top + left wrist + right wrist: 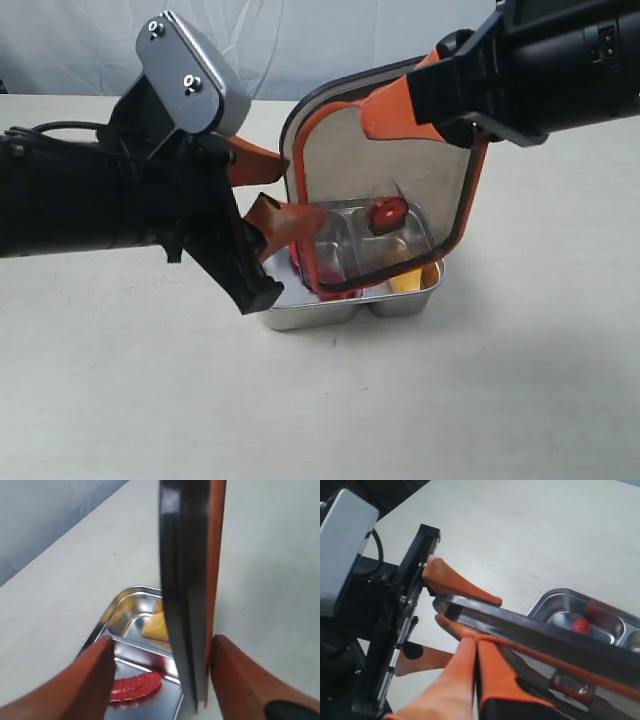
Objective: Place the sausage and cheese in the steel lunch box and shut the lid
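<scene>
The lid (390,170), dark with an orange seal and a red-orange valve (388,211), stands almost upright over the steel lunch box (310,318). My right gripper (385,105) is shut on the lid's top rim (476,642). My left gripper (300,190) is open, one finger on each side of the lid's left edge (185,580), and neither finger (90,680) presses on it. Inside the lunch box (112,612) the sausage (135,686) lies in one compartment. The cheese (156,626) sits in the other compartment (405,282).
The lunch box rests on a pale tabletop (520,380). A light cloth backdrop (300,40) hangs behind the table. Both arms lean in close over the box from either side.
</scene>
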`<state>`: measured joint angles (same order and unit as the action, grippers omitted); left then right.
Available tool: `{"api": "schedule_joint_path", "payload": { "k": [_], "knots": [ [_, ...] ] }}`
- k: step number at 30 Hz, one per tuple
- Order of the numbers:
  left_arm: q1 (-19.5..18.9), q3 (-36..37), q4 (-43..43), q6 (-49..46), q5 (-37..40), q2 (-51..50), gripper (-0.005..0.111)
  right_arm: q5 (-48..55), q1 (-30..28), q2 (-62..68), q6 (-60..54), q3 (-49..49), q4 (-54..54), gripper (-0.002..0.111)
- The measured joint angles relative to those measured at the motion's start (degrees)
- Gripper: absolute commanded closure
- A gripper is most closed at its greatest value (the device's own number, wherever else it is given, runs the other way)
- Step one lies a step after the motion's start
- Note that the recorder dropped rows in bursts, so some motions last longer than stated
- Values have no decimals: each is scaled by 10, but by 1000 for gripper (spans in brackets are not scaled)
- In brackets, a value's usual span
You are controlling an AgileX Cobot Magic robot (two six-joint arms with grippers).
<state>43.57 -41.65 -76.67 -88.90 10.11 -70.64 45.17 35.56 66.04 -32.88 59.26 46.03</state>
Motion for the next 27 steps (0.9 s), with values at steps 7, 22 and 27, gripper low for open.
{"api": "schedule_joint_path", "payload": {
  "k": [7, 22, 27],
  "knots": [
    [0, -14, -28, -9, 26, 0, 84, 17, 0, 0, -29, 0, 53, 109],
    [0, -13, 105, -18, -52, 0, 106, 31, 0, -26, 95, 2, -36, 109],
    [0, -7, 126, -18, -124, 0, 107, 32, 0, -45, 301, 2, -254, 109]
  ]
}}
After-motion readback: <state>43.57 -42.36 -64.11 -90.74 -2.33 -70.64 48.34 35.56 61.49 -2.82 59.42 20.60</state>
